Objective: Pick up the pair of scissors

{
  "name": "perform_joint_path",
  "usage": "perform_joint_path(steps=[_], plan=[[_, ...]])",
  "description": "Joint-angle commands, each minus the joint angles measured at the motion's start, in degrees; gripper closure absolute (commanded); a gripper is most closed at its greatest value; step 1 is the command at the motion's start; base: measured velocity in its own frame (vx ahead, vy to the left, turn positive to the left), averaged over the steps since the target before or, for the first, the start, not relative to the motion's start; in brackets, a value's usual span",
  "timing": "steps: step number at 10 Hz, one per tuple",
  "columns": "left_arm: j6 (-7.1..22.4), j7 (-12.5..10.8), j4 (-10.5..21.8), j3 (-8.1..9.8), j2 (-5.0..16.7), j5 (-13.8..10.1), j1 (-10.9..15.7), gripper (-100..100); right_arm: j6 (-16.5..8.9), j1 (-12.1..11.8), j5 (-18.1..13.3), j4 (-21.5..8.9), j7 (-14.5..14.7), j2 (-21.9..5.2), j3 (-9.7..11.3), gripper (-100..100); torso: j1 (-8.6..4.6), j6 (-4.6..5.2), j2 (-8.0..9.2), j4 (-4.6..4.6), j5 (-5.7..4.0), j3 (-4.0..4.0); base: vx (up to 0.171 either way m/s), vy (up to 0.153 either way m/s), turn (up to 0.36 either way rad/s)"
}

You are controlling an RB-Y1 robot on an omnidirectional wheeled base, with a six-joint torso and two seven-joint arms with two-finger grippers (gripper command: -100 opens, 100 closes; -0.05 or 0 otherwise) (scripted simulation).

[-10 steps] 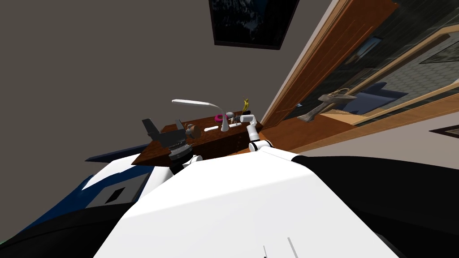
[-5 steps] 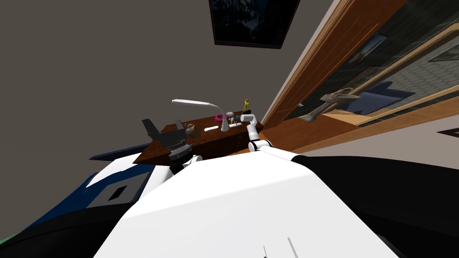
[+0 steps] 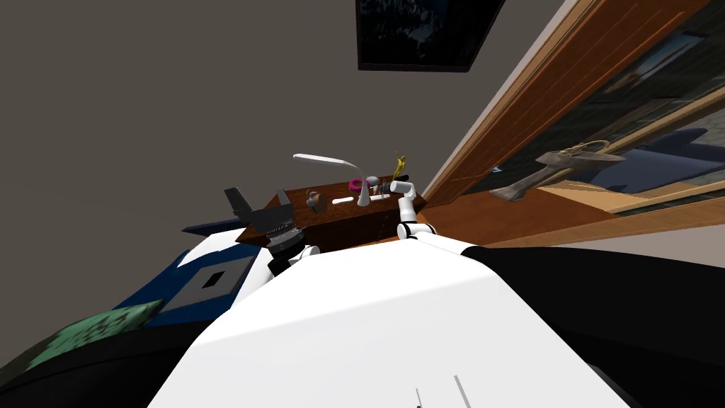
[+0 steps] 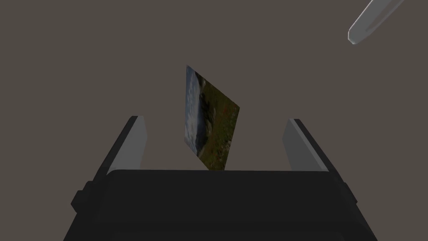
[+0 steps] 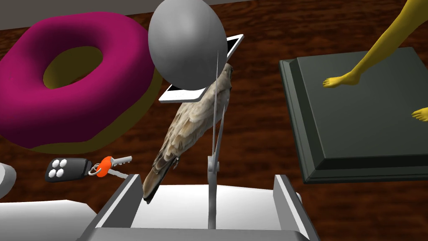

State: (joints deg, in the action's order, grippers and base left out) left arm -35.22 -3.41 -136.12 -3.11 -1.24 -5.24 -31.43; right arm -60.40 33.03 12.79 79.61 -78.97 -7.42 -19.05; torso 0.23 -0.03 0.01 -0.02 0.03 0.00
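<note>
Turning my own body has shifted the whole head view. The counter now sits a little farther off and to the right. The framed picture on the wall has slid right, and a green patch has come in at the near left. Things on the counter kept their places against each other, so this reads as my move, not theirs. The right pincer has held its station at the counter's far right end, which I judge keeps the grasp lined up.

The scissors sit between that pincer's fingers, thin and grey, seen edge-on. Their long axis runs straight out from the pincer's body. The handle end is toward the pincer's body, and the blades reach away toward the grey ball, alongside the brown bird figure. In the scene that is roughly leftward along the counter, toward the pink ring. The dark plinth with the yellow figure stands on the other side.

The right pincer is released, with both fingers apart from the scissors, so nothing is gripped yet. Closing looks like the step in hand. The left pincer is released too, holding nothing, at the counter's near left.
</note>
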Motion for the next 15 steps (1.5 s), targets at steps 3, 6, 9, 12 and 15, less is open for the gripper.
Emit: perform_joint_path(steps=[3, 6, 9, 12, 15], plan=[[0.0, 0.0, 0.0, 0.00, 0.0, 0.0, 0.0, 0, -0.6, -0.5, 2.0, -0.4, 3.2, -2.4, -5.2, -100, -0.01, -0.01, -0.01, 0.01, 0.00, 0.00, -0.010, 0.048, 0.143], [0.0, 0.0, 0.0, 0.01, 0.0, 0.0, 0.0, 0, -1.1, -1.6, 4.2, -0.7, 7.1, -4.9, -10.2, -100, -0.04, 0.02, -0.01, 0.01, 0.00, 0.00, -0.007, 0.056, 0.168], [0.0, 0.0, 0.0, 0.00, 0.0, 0.0, 0.0, 0, -1.4, -2.2, 5.3, -0.8, 9.0, -6.1, -14.1, -100, -0.04, 0.00, 0.00, 0.01, 0.00, 0.00, -0.005, 0.048, 0.126], [0.0, 0.0, 0.0, 0.01, 0.0, 0.0, 0.0, 0, -1.9, -3.3, 7.4, -1.1, 12.9, -8.7, -19.1, -100, -0.04, 0.02, -0.01, 0.01, 0.00, 0.00, 0.000, 0.056, 0.172], [0.0, 0.0, 0.0, 0.01, 0.0, 0.0, 0.0, 0, -1.5, -2.8, 7.2, -1.9, 12.7, -8.7, -19.4, 100, -0.14, 0.03, 0.00, 0.01, -0.02, 0.00, -0.001, 0.020, 0.033]])
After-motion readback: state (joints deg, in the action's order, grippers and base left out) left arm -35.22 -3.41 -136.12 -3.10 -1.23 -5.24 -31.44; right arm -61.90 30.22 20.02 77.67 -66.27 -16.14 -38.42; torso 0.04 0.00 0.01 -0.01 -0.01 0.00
